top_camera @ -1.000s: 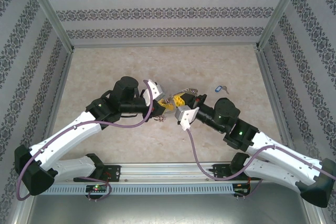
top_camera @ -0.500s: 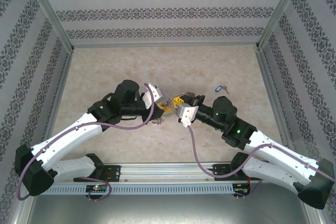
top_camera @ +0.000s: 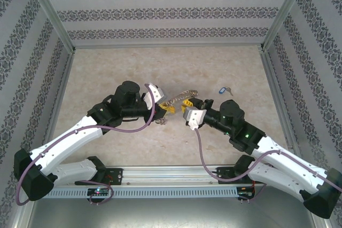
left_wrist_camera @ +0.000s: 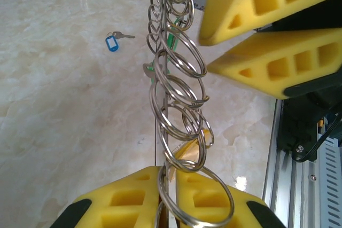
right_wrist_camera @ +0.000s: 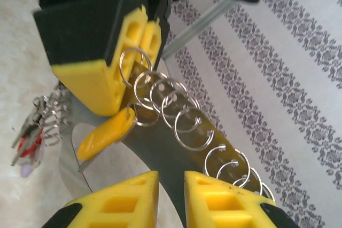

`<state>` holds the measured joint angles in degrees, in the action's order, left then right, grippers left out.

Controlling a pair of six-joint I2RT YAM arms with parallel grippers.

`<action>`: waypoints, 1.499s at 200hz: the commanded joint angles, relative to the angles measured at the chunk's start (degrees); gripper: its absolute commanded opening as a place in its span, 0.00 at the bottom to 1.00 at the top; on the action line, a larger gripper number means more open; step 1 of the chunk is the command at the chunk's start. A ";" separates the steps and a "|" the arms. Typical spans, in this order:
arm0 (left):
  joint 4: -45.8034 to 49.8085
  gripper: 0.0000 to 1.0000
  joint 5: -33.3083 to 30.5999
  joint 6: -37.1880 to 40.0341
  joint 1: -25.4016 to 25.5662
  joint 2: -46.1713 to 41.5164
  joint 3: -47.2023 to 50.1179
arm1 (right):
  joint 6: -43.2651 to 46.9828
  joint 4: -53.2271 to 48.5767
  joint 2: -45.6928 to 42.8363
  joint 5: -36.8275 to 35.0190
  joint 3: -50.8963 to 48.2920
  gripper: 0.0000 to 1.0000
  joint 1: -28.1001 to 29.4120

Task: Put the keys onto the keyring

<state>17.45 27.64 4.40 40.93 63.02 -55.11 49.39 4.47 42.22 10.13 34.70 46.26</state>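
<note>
The keyring (left_wrist_camera: 161, 132) is hanging above the middle of the table (left_wrist_camera: 64, 105), strung with a row of small split rings (left_wrist_camera: 181, 60). A yellow-capped key (right_wrist_camera: 104, 134) is dangling from it. The left gripper (left_wrist_camera: 168, 175) is clamping the keyring between its yellow fingers, its arm reaching inward with the wrist raised. The right gripper (right_wrist_camera: 171, 179) is facing it from the opposite side, its arm angling in. Its fingers are standing slightly apart just beside the ring, gripping nothing. A blue-capped key (left_wrist_camera: 111, 42) is lying well apart on the table.
</note>
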 commanded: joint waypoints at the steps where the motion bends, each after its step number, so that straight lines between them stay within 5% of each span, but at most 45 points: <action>1: -3.70 0.00 -0.27 -1.55 0.40 -0.72 -2.36 | -1.22 1.15 -1.25 5.90 -0.65 0.19 0.22; 71: -3.57 0.00 1.34 -2.66 0.40 -0.46 -3.34 | -1.57 5.61 5.71 3.88 0.07 0.27 0.46; 184: -3.62 0.00 2.60 -3.53 0.39 0.68 -3.14 | -2.02 9.11 4.80 3.27 1.74 0.33 -0.01; 300: -1.37 0.00 3.02 -3.09 0.38 0.86 -3.61 | 11.46 7.83 5.43 -3.02 3.42 0.39 0.81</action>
<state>17.41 28.86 1.43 40.91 63.92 -56.27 57.08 11.25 46.89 9.56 35.88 46.28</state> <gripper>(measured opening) 0.133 0.376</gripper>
